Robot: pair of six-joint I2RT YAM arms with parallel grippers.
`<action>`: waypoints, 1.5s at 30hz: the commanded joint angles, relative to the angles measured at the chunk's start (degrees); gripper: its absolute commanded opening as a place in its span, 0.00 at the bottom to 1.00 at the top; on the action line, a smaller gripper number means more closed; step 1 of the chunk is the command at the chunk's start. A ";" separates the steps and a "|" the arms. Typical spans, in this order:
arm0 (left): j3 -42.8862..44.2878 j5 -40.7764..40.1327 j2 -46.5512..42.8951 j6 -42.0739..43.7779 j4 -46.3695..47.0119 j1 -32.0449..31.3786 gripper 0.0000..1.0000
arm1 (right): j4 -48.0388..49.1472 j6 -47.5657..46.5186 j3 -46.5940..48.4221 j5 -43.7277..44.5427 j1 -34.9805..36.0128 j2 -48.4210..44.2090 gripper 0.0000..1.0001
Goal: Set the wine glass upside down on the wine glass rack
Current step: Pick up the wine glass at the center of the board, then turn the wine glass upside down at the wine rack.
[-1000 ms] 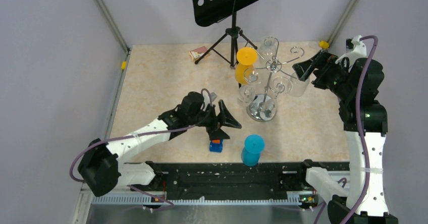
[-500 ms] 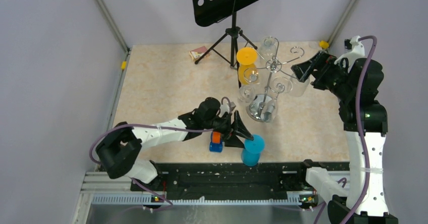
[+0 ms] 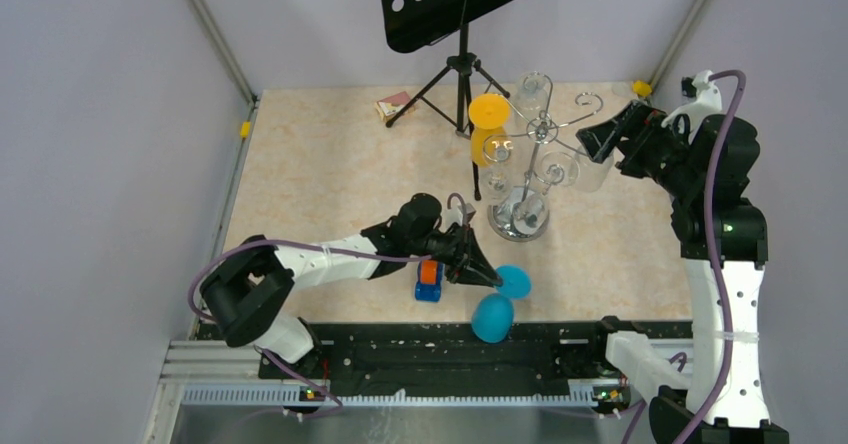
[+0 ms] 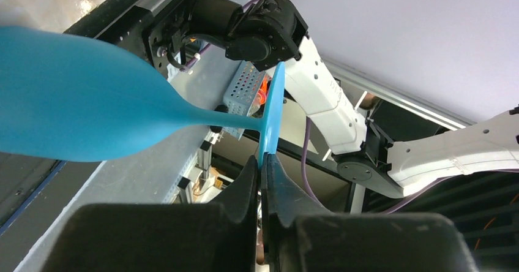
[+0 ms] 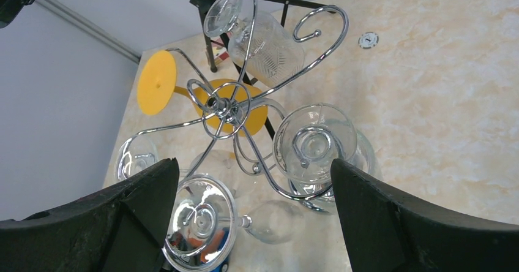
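Top view: left gripper (image 3: pixel 478 267) clamped the blue wine glass (image 3: pixel 493 316) by its foot, glass tipped sideways, apart from the wine glass rack (image 3: pixel 519 219). Left wrist: fingers (image 4: pixel 242 189) pressed on the foot's rim. Right wrist: right gripper (image 5: pixel 251 163) gaped wide above the rack.

Blue-and-orange toy block (image 3: pixel 429 282): on the table, just beside the left gripper (image 3: pixel 488 275), back from its fingertips.
Black music stand (image 3: pixel 462 4): tripod feet on the table well beyond the gripper, perforated desk high up.
Small red-and-cream box (image 3: pixel 395 105): far beyond the gripper, near a tripod foot.
Orange glass (image 3: pixel 488 114): beyond the gripper, foot uppermost.
Yellow clip (image 3: pixel 244 129): far off at the table's edge.
Tabletop (image 3: pixel 320 174): beige, marbled.
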 commanded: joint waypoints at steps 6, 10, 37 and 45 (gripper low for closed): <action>6.27 0.02 -1.73 5.63 -5.45 -0.18 0.00 | 0.87 1.10 4.69 -2.89 -0.39 1.42 0.94; 14.35 -2.02 -4.08 14.64 -22.60 -0.18 0.00 | 1.03 1.81 6.57 -3.51 -0.39 2.30 0.94; 62.97 -26.54 -17.05 59.92 -62.99 7.93 0.00 | 13.11 18.85 15.69 -24.14 -0.33 10.95 0.84; 73.34 -30.15 -12.18 64.12 -57.54 9.81 0.00 | 28.16 27.99 15.25 -37.35 -0.35 14.53 0.80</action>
